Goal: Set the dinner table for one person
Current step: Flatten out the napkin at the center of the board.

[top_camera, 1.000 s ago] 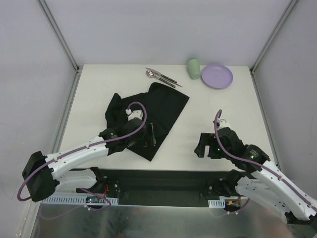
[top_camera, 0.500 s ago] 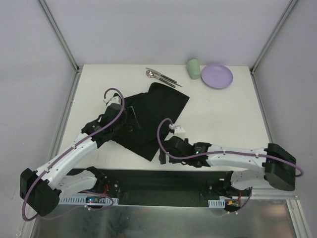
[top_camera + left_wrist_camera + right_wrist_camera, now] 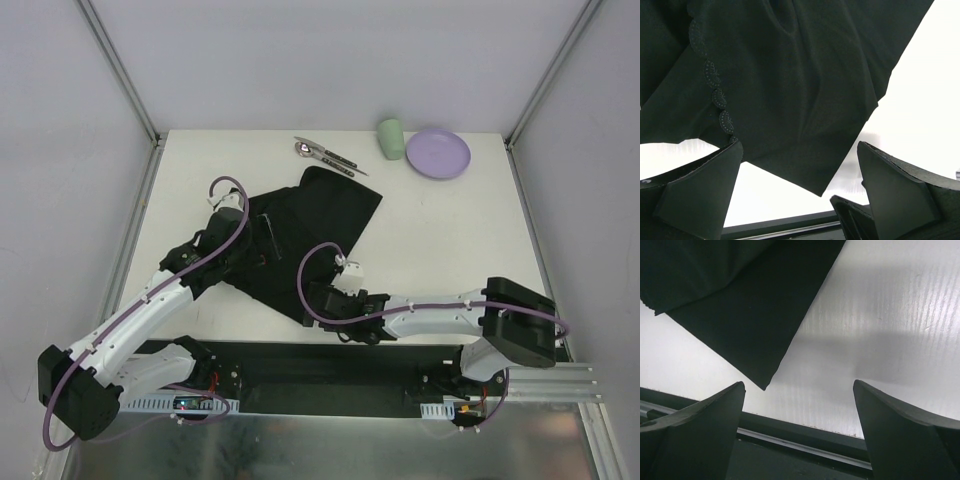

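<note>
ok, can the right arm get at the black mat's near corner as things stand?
Probably yes: the right pincer is open right by that corner of the black mat, nothing between them.

Posed with the white left arm (image 3: 150, 300) extended forward, left black two-finger claw (image 3: 799, 155) spread wide. Posed with the white right arm (image 3: 440, 315) stretched leftward, right black claw (image 3: 799, 387) equally agape, empty.

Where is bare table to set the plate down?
Free: dinner table between black cloth and right rail, this side of the purple plate. Crowded: far edge with cutlery, green cup, plate; near centre, left pincer and right pincer at the cloth.
</note>
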{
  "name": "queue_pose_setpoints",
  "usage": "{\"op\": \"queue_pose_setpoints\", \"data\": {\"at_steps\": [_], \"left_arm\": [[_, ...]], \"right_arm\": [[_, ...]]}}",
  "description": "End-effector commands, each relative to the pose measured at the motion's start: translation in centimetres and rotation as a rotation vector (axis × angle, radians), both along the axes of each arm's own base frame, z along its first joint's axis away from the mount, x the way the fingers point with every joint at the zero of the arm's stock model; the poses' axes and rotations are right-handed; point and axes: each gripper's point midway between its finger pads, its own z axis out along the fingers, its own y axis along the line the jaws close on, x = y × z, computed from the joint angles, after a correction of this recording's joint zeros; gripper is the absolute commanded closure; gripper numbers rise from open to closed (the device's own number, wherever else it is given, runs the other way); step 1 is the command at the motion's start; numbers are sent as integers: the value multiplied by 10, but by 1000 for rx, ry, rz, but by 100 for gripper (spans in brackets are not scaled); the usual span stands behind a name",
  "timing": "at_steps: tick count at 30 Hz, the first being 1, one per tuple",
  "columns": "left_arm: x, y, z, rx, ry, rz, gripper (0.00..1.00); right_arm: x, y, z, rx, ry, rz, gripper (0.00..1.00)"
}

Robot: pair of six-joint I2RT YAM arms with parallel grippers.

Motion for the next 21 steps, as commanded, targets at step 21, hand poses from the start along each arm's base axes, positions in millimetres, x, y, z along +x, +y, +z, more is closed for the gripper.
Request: {"op": "queue_pose_setpoints", "data": {"at_steps": [21], "left_arm": [[-11, 13, 7, -12, -49, -16, 1]], "right_arm": [[2, 51, -24, 31, 39, -137, 24]]}}
